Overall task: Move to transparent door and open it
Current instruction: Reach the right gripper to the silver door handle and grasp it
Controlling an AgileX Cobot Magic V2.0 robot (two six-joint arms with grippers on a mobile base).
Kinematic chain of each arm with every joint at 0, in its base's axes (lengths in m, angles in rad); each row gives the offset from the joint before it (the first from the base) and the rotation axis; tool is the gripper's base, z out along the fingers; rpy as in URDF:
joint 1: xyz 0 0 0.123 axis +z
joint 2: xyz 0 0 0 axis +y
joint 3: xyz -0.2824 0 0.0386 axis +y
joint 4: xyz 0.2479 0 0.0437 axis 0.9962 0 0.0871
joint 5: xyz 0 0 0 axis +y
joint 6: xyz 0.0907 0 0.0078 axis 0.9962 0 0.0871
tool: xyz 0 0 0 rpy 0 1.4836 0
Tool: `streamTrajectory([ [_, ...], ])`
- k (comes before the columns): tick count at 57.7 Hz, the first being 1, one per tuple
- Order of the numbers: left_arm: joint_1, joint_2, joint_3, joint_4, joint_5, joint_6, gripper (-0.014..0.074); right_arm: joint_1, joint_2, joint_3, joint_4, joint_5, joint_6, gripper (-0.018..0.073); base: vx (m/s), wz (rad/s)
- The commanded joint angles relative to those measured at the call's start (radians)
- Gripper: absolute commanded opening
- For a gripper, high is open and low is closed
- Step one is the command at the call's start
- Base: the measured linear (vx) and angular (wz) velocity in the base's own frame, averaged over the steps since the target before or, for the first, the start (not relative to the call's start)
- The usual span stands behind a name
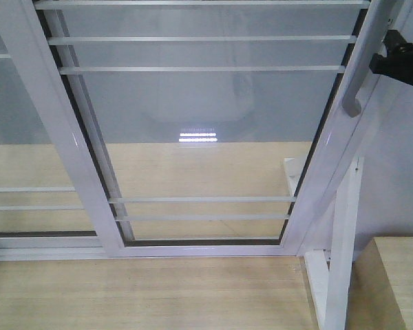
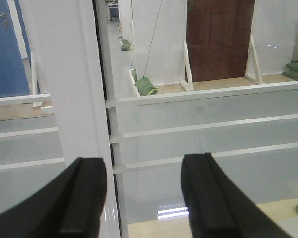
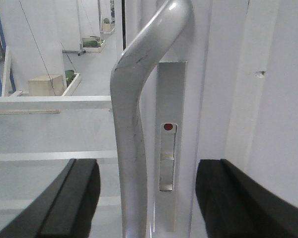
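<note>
The transparent door [image 1: 199,124] runs off the top of the front view, so its upper part goes unseen. The pull handle [image 3: 131,148] is cropped at the top. The left end effector [image 2: 143,166] and right end effector [image 3: 149,168] show only finger ends, cut by the bottom edge.

Pale wood floor [image 1: 158,295] near. White angled brace [image 1: 344,234] right. Handle-less barred glass panel [image 1: 20,158] left. Far: brown door [image 2: 218,39], blue door [image 2: 2,54], green bag [image 2: 146,87], beige box [image 3: 44,84].
</note>
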Motion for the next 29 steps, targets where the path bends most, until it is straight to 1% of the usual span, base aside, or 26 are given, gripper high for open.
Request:
streamTrajectory([
  [1,-0.002,-0.004,-0.039,-0.007,-0.082,-0.001,0.0472,-0.007,-0.002,-0.037,-0.002,-0.142,0.034,0.0491,0.0,0.0],
  [17,-0.002,-0.004,-0.039,-0.007,-0.082,-0.001,0.0472,-0.007,0.082,-0.04,-0.002,-0.267,0.039,0.0491,0.0,0.0],
  [29,-0.002,-0.004,-0.039,-0.007,-0.082,-0.001,0.0472,-0.007,0.13,-0.1,-0.002,-0.27,0.04,0.0491,0.0,0.0],
])
